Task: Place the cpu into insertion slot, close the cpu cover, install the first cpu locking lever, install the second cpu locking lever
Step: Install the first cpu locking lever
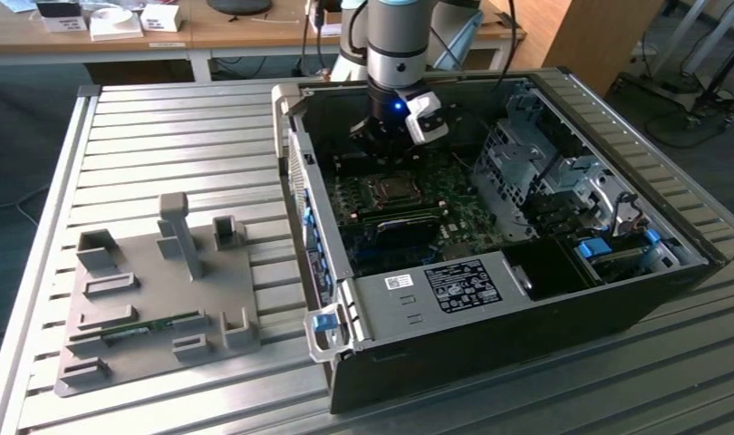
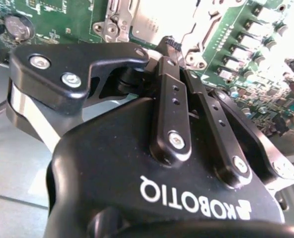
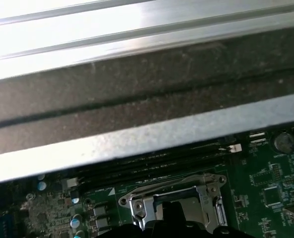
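Observation:
The cpu (image 1: 394,188) lies in its socket on the green motherboard inside the open computer case. Its silver top shows in both wrist views (image 2: 146,20) (image 3: 189,207). The cpu cover (image 1: 373,193), a silvery frame, lies flat around it (image 2: 111,24) (image 3: 137,204). My gripper (image 1: 387,154) hangs just above the far side of the socket, its black fingers (image 2: 168,99) drawn together and shut. The tips (image 2: 173,45) are at the socket's edge, over the frame. I see nothing held between them. I can make out a locking lever beside the frame.
The case wall (image 1: 297,172) and a metal drive cage (image 1: 548,172) flank the board. A grey labelled shroud (image 1: 458,285) covers the near end. A grey fixture plate (image 1: 161,290) holding a memory stick (image 1: 138,328) lies on the slatted table at the exterior view's left.

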Action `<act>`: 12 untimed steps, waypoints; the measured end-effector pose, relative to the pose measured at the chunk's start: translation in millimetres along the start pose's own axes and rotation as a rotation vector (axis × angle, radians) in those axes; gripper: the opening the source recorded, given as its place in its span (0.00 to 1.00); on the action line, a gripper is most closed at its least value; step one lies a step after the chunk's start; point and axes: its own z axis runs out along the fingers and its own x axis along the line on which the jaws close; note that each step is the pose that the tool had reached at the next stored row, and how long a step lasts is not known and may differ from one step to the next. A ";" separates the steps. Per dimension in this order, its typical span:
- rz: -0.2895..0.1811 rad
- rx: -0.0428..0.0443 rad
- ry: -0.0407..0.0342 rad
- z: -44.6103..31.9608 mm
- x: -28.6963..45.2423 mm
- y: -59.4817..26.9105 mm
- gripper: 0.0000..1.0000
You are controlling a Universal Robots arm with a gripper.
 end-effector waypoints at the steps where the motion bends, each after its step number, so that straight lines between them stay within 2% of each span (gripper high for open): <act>1: -0.004 0.0015 0.0051 0.1 -0.6 0.1 0.11; 2: -0.008 0.0022 0.0086 0.2 -1.2 0.2 0.11; 7: -0.029 0.0000 0.0124 1.9 -8.5 1.7 0.11; 12: -0.062 -0.0003 0.0230 2.5 -11.5 2.2 0.11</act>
